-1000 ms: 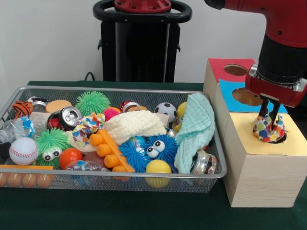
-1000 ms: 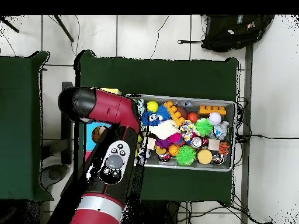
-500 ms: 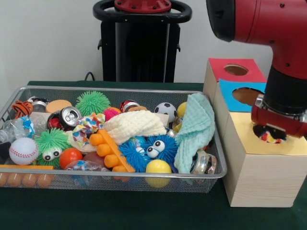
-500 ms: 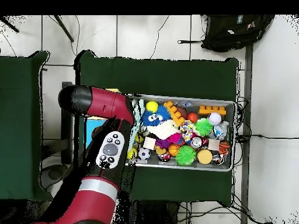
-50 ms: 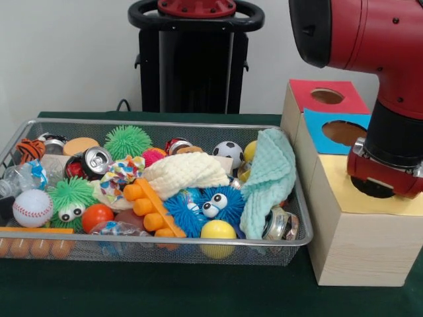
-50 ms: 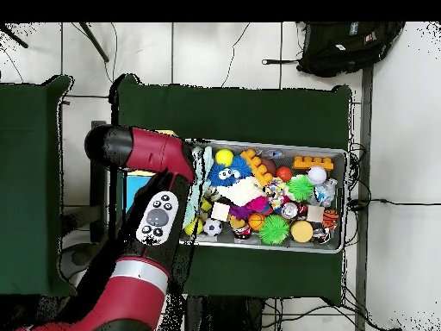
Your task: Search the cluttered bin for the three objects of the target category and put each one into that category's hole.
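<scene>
My gripper (image 5: 383,187) is sunk into the hole of the yellow-topped section (image 5: 350,198) of the wooden box, and the red wrist hides how it stands. No cloth shows at that hole. In the wire bin (image 5: 158,246) a mint green cloth (image 5: 271,173) drapes over the right end. A cream cloth (image 5: 185,172) lies in the middle, and a small multicoloured patterned cloth (image 5: 122,170) lies left of it. In the overhead view the arm (image 6: 155,220) covers most of the box, beside the bin (image 6: 338,155).
The box also has a blue-topped hole (image 5: 342,132) and a red-topped hole (image 5: 328,96) behind the yellow one. Balls, spiky toys with eyes, cans and orange blocks (image 5: 149,205) crowd the bin. A black bag (image 6: 344,43) lies on the floor.
The gripper has gone down into the yellow hole with the multicoloured cloth it held. That cloth stood out of the hole a second ago and has dropped out of sight.
</scene>
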You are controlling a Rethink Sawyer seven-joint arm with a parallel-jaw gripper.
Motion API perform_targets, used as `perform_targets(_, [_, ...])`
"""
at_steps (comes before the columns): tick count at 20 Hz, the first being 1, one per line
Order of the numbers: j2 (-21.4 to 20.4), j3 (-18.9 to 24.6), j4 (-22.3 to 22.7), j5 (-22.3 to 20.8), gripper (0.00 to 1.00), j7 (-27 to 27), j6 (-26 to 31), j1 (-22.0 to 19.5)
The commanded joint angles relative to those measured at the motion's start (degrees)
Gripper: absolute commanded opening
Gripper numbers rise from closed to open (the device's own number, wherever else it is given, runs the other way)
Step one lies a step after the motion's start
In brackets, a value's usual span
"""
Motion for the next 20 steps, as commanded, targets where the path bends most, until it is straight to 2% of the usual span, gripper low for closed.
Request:
perform_targets(1, [7.63, 3.82, -3.85, 2.02, 0.00, 15.81, -10.84, -1.74])
perform_targets(2, [7.55, 3.38, -3.52, 2.03, 0.00, 16.29, -11.43, -1.52])
perform_targets(3, [7.44, 2.73, -3.08, 1.95, 1.00, 16.72, -12.27, -1.26])
perform_targets(8, [6.41, 2.61, -1.01, 1.42, 1.00, 15.95, -14.61, -1.39])
perform_targets(10, [6.02, 3.06, -0.57, 1.52, 1.00, 15.50, -12.63, -1.85])
perform_targets(11, [6.16, 2.52, -1.51, 0.99, 1.00, 14.93, -9.92, -1.99])
perform_targets(14, [5.21, 3.56, -0.97, 1.04, 1.00, 13.72, -8.39, -2.58])
perform_targets(20, [-0.21, 6.12, 4.43, 0.64, 1.00, 8.99, -6.45, -4.27])
